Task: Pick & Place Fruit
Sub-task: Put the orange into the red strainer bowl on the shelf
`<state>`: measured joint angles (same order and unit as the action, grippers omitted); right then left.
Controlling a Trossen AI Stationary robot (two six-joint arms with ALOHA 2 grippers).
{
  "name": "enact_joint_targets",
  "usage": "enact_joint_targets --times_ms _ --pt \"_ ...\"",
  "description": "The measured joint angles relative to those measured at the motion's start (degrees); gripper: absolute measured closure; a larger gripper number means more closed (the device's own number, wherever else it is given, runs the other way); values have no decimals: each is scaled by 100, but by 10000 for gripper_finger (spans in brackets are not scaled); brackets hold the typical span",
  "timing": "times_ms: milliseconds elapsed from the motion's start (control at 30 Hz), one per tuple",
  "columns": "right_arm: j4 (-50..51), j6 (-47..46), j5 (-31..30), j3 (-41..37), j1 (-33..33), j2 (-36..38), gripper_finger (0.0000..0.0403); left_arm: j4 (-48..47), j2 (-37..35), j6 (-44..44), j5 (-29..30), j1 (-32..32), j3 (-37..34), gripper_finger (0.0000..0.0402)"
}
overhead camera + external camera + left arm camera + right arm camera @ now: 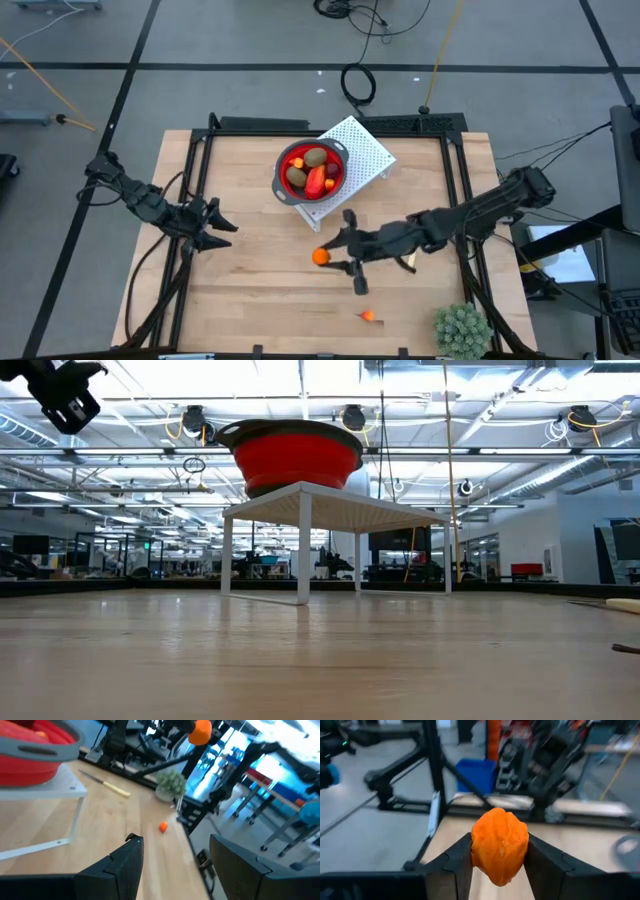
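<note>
One small orange fruit piece (499, 851) sat clamped between the two dark fingers (451, 865) of the right pincer (336, 256), pressed on both flanks across its middle, clear of the worktop (250, 290) and short of the red bowl (283, 160). Looked light, lumpy and rigid, like moulded plastic; likely slick on the crown, so a hold across the widest part, as shown, seemed safest against squirting out. Needed little squeeze, judging by how light it looked.

Nearer the front edge lay a tinier orange piece (369, 316), alone on bare wood, close to the spiky green plant ball (462, 330); probably prone to rolling, so best pinched from straight above. Beside the right arm lay a knife with a pale yellow handle (112, 786).

Farther back stood the bowl on its white perforated stand (365, 150), already carrying olive-brown ovals (316, 157), a longer red-orange piece (317, 181) and a dark red ball (332, 170).

Off to the left side hung the left pincer (218, 232), fingers partly open, holding nothing.
</note>
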<state>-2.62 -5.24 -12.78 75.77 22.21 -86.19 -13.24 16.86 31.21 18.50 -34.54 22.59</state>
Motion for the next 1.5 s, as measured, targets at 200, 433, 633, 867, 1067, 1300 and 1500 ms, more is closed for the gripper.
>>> enact_joint_targets --times_ms 200,433,633,867,1067,1300,1500 --pt "-747 844 -107 2 -114 77 259 584 0 67 8 0 0 176" --pt "-1446 2529 -94 2 -191 25 262 1176 95 64 8 0 1 176" --pt "-1816 4108 -78 -2 -191 43 258 1423 375 63 8 1 1 176" --pt "-1839 4847 -72 -2 -194 32 260 1864 812 66 8 0 0 176" --pt "-1880 4681 -70 -2 -198 32 255 2294 1078 -9 8 0 1 176" --pt "-2740 2461 -44 -2 -198 33 256 2765 1289 -248 9 0 2 176" --pt "-3683 978 868 -2 -200 54 252 2820 1457 -409 230 0 2 176"
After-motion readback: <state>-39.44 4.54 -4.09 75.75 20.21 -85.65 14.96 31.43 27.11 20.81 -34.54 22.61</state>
